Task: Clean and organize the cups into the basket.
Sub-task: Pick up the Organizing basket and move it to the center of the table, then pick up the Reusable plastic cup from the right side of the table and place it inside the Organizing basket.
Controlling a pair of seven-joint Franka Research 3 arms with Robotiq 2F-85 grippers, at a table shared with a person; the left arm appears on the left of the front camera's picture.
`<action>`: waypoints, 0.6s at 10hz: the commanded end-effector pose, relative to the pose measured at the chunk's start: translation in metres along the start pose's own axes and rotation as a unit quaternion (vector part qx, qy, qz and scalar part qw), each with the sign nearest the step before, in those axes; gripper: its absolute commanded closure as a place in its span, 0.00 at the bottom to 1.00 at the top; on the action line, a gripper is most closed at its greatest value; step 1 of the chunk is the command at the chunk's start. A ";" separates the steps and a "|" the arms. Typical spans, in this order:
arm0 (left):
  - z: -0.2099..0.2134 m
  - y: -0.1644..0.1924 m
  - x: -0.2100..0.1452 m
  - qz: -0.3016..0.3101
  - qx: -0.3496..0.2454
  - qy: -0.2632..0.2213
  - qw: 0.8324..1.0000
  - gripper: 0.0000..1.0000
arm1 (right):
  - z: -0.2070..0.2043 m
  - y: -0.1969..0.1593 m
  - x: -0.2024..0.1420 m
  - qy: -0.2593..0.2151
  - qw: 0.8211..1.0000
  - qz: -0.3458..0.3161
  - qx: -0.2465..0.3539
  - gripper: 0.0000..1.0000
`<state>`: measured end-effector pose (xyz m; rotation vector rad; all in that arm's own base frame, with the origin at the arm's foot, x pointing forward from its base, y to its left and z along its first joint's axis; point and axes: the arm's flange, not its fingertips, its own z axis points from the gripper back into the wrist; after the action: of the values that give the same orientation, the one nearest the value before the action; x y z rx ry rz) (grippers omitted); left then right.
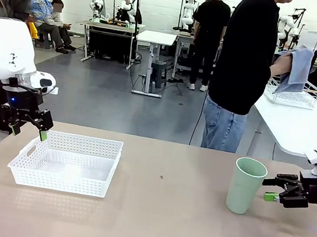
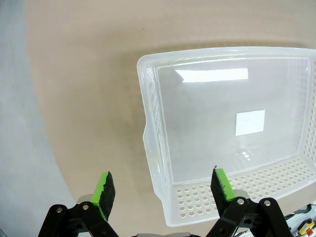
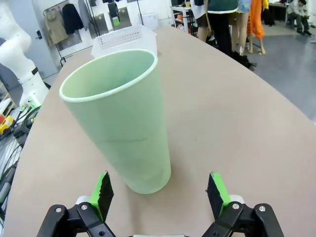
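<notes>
**One green cup stands well apart from the basket, both grippers spread**

One mint-green cup (image 1: 246, 185) stands upright, mouth up, on the tan table (image 1: 160, 226), right of centre in the front view. The white basket (image 1: 60, 180) sits well apart from it, at the lower left of that frame, its perforated walls and flared rim plain to see.

From the right edge of the front view the right gripper (image 1: 268, 189) reaches in sideways, level with the cup's lower half. Its jaws are spread wide and its tips are just beside the cup's wall. I can't make out any contact. The right wrist view has the cup (image 3: 123, 118) leaning large across the middle of the frame. Its base sits just ahead of the right gripper (image 3: 160, 191), whose green pads (image 3: 102, 192) stand clear of it at either side of the bottom edge. The basket (image 3: 123, 37) shows small at the top of that picture.

Over at the left of the front view, the left gripper (image 1: 28, 132) hangs above the basket's upper-left corner with its jaws parted and nothing between them. Its own wrist view looks straight down. There the left gripper (image 2: 163, 187) straddles the basket's (image 2: 148, 98) end wall, one pad over bare table and the other over the inside of the basket (lamp reflections gleam on the glossy floor).

Beyond the table a person (image 1: 248, 60) in black stands at the upper right, a hand (image 1: 281, 65) holding a blue-grey cloth (image 1: 297, 68) above a wire rack (image 1: 293, 98).
</notes>
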<state>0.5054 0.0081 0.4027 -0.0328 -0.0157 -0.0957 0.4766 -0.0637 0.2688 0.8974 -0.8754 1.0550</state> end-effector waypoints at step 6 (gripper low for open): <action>0.000 0.000 0.000 0.000 0.000 0.000 1.000 0.00 | 0.001 0.000 -0.001 0.002 1.000 0.000 0.000 0.00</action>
<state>0.5054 0.0080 0.4027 -0.0328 -0.0157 -0.0959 0.4761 -0.0651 0.2684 0.8959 -0.8722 1.0560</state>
